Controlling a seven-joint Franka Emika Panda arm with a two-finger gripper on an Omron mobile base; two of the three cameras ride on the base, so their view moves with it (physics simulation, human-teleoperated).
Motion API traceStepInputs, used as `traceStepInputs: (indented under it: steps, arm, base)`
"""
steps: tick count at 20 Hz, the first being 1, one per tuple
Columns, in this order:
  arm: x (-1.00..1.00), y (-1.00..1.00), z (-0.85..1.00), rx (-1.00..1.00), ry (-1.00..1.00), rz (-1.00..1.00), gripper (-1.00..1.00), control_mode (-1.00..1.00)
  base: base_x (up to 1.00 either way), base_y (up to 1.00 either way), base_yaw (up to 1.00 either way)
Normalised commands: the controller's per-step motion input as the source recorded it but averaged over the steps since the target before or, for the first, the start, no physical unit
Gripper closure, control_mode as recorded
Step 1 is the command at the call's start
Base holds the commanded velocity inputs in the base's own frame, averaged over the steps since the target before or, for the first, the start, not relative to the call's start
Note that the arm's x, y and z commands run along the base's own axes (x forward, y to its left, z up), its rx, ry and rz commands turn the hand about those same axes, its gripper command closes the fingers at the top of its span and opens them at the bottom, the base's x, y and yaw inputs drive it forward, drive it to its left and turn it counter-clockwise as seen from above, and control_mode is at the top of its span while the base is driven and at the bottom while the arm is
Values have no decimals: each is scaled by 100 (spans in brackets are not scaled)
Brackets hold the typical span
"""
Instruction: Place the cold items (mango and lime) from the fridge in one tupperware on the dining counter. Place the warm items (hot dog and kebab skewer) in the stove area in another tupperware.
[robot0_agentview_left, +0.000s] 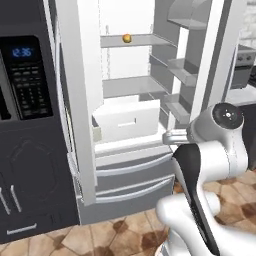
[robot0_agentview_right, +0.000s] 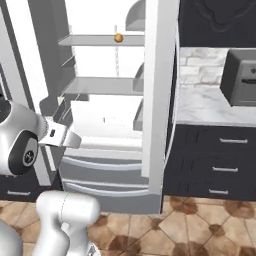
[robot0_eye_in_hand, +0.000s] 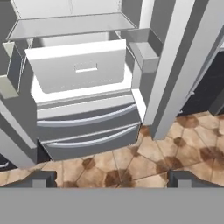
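Mango: small round orange-yellow fruit, alone on an upper shelf of the open fridge, well above the arm. Likely light, firm, smooth-skinned, prone to roll; best pinched across its widest middle. White crisper drawer below: front shut, contents hidden. Lime not made out. Gripper: fingers spread fully apart, holding nothing, aimed toward the drawer and floor.

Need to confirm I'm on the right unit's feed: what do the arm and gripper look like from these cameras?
The arm is glossy white with rounded, bulbous links and a black band down one segment. A round dark joint cap with a pale centre closes its wrist. The gripper ends in two small dark, blocky fingertips. No loose cables or lettering can be made out.
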Motion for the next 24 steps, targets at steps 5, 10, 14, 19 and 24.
traceStepInputs:
  steps: [5,10,14,19,24]
  arm:
    - [0,0,0,0,0,0,-100,100]
    - [0,0,0,0,0,0,-100,100]
    - [0,0,0,0,0,0,-100,100]
    - [0,0,0,0,0,0,-100,100]
    - [0,0,0,0,0,0,-100,100]
  base:
    - [15,-1,-7]
    - [60,-2,12]
    - [59,-4,17]
    - [46,-34,13]
    - [55,-13,0]
